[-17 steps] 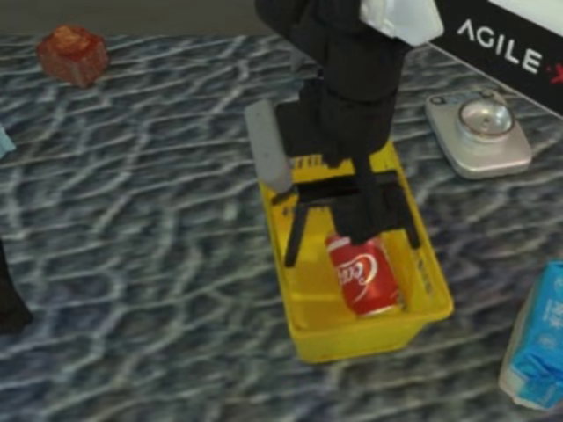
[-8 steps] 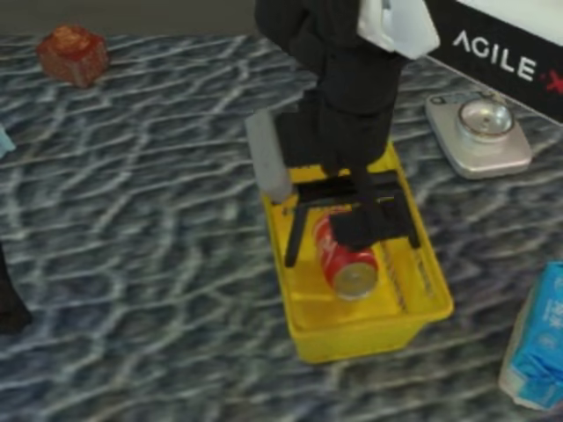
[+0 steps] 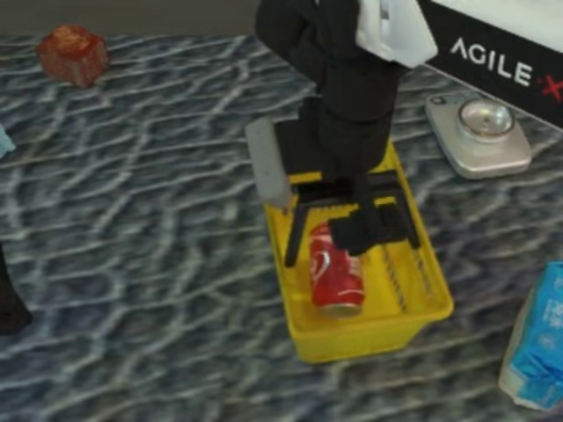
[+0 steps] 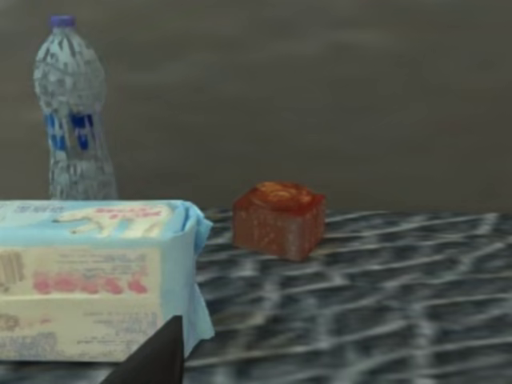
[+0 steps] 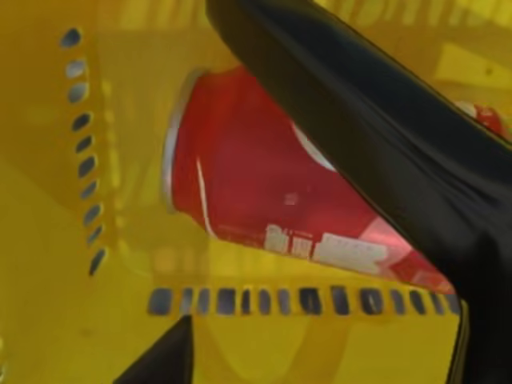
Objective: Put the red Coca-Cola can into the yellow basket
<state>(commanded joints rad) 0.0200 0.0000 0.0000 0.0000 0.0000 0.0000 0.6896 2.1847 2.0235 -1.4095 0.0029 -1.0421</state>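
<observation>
The red Coca-Cola can [image 3: 334,277] lies on its side on the floor of the yellow basket [image 3: 374,338], near the basket's left wall. My right gripper [image 3: 359,230] hangs just above the basket's far half, open, with nothing between its fingers. In the right wrist view the can [image 5: 256,184] rests free against the slotted yellow wall [image 5: 88,184], beyond my right gripper [image 5: 320,352]. A black finger [image 5: 164,360] shows at the edge. My left arm [image 3: 9,303] stays parked at the table's left edge, and my left gripper [image 4: 320,372] is open.
A brownish-red cube [image 3: 73,53] sits at the far left. A silver scale [image 3: 479,130] lies right of the basket and a blue pack [image 3: 538,338] at the right edge. The grey piece by the basket's far left corner is part of my right gripper. The left wrist view shows a tissue pack [image 4: 88,272] and a water bottle [image 4: 76,112].
The can has rolled inside the basket from its right side towards its left wall and turned to lie lengthwise. My right gripper has lifted slightly away from it.
</observation>
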